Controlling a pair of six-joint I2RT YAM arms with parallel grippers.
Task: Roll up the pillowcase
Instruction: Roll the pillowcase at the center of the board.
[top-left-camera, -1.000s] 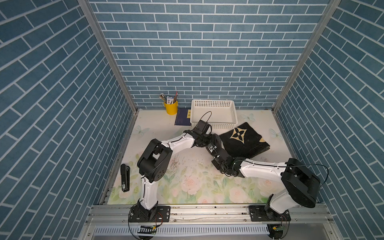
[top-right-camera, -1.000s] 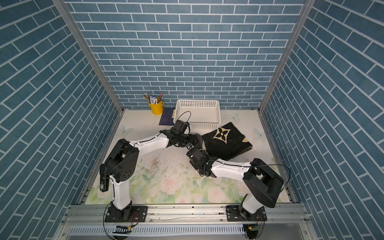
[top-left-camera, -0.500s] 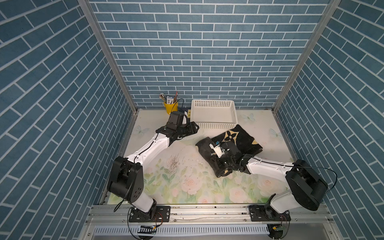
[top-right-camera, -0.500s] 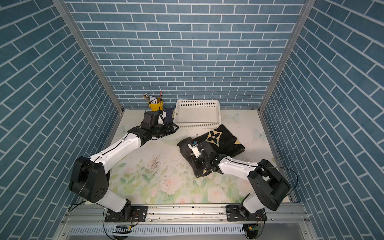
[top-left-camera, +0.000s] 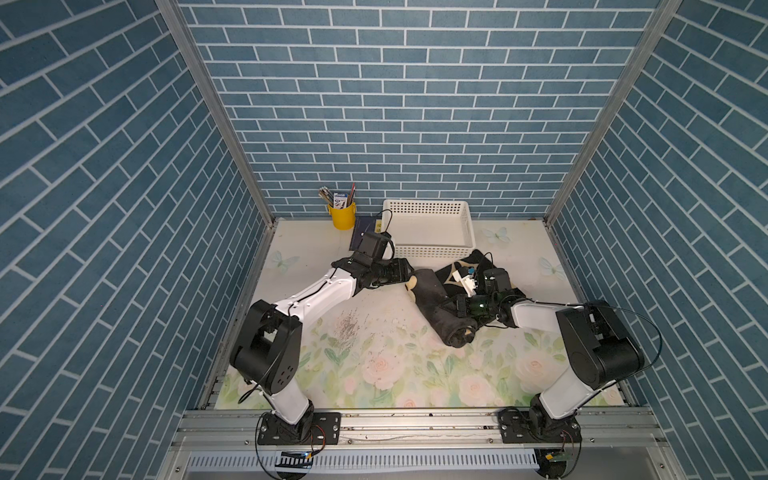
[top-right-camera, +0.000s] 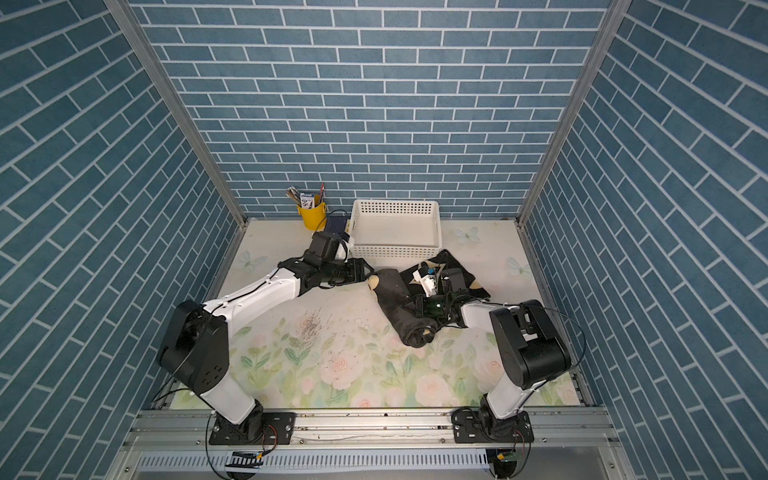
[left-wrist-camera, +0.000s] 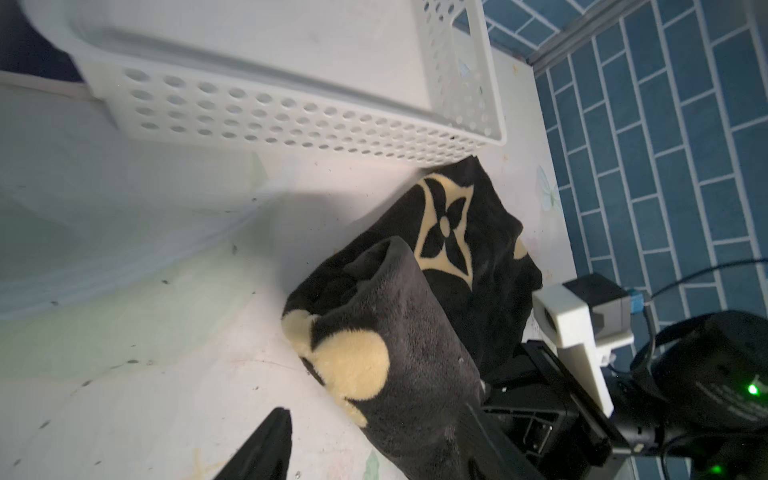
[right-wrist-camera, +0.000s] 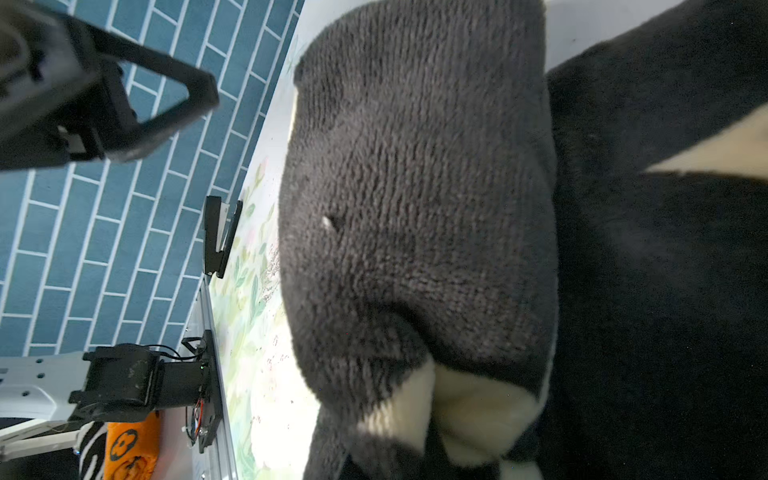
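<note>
**Roughly halfway: a tube is formed, the flat part is not yet wound in**

The pillowcase (top-left-camera: 430, 293) lies on the table (top-left-camera: 374, 345) just in front of the white basket (top-left-camera: 428, 248). Its near part is wound into a thick tube set slantwise. Its far part lies flat, with one corner reaching the basket's wall.

The step in hand looks like the rolling itself. The next move calls for both ends of the tube to be driven evenly to the right and a little back, over the flat part. The plush is thick and springy, so an uneven push would likely skew or loosen the roll.

The left arm reaches low across the table. The left pincer (top-left-camera: 405, 271) stands apart, just beside the tube's cream-patched end, gripping nothing. The right arm lies low too, its forearm close to the table. The right pincer (top-left-camera: 449, 306) is together and pressed against the tube's middle. Whether it nips any plush is hidden.
</note>
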